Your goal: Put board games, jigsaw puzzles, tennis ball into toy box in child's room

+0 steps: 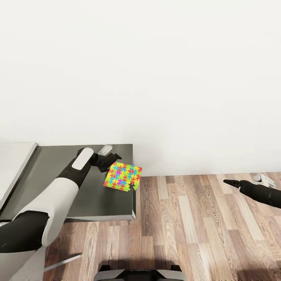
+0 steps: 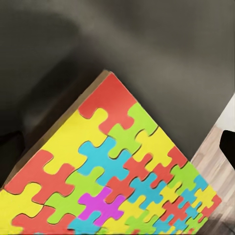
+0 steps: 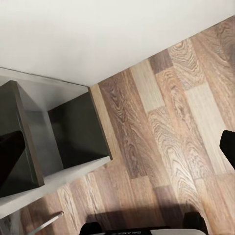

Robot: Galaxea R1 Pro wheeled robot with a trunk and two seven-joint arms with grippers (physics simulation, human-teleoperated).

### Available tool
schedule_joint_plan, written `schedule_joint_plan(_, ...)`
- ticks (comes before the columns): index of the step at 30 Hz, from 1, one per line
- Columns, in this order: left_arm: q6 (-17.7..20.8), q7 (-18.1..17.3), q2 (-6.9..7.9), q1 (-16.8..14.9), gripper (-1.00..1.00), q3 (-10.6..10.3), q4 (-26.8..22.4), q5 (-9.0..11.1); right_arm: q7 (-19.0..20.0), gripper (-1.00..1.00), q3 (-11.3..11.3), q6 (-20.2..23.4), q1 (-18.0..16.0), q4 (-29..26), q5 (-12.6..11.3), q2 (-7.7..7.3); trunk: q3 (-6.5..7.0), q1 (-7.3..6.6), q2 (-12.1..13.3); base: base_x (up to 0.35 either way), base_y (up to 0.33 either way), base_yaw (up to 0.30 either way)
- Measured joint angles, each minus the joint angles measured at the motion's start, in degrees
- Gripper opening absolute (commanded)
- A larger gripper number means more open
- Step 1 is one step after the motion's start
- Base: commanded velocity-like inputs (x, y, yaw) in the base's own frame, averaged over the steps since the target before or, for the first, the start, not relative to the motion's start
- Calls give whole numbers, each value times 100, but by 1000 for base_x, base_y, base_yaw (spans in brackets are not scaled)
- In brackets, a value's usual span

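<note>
The jigsaw puzzle [image 1: 123, 176], the square box printed with yellow, red, blue and green pieces, lies unheld on the right end of the dark grey-topped cabinet [image 1: 58, 183], its far corner projecting past the cabinet edge toward the wooden floor [image 1: 203, 218]. The left gripper [image 1: 108, 160] is open near its upper-left corner; in the left wrist view the box [image 2: 112, 171] lies close under the camera, with the dark top behind it. There is no hold on it yet; a corner hold on a thin flat box is judged to suit carrying, though the box may pivot if swung quickly. The right gripper [image 1: 230, 182] hangs over the floor, well apart from the puzzle, carrying nothing; whether its fingers are spread or pressed together cannot be told. The right wrist view shows the cabinet's open compartment [image 3: 73, 137], with nothing visible inside.
</note>
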Motion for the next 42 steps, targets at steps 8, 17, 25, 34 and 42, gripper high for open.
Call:
schedule_joint_plan(8,-8,0,1,17,100,5,0,-5,3,100,67,0,6,-3,-11,0,0,1,0,-249,0,-1)
schedule_joint_plan(17,-16,4,9,39,100,19,-4,-10,2,100,87,0,8,-8,-9,0,0,-1,-1,-110,0,0)
schedule_joint_plan(25,-17,4,9,43,100,21,-14,-11,-2,100,93,0,9,-8,-9,0,0,-2,-1,-17,0,0)
schedule_joint_plan(34,-18,4,9,43,100,19,-16,-6,-2,100,86,0,10,-9,-11,0,0,-2,-1,-3,0,-78)
schedule_joint_plan(42,-17,4,10,44,100,21,-17,-3,-2,100,75,0,9,-9,-7,0,0,-2,0,-1,0,-53)
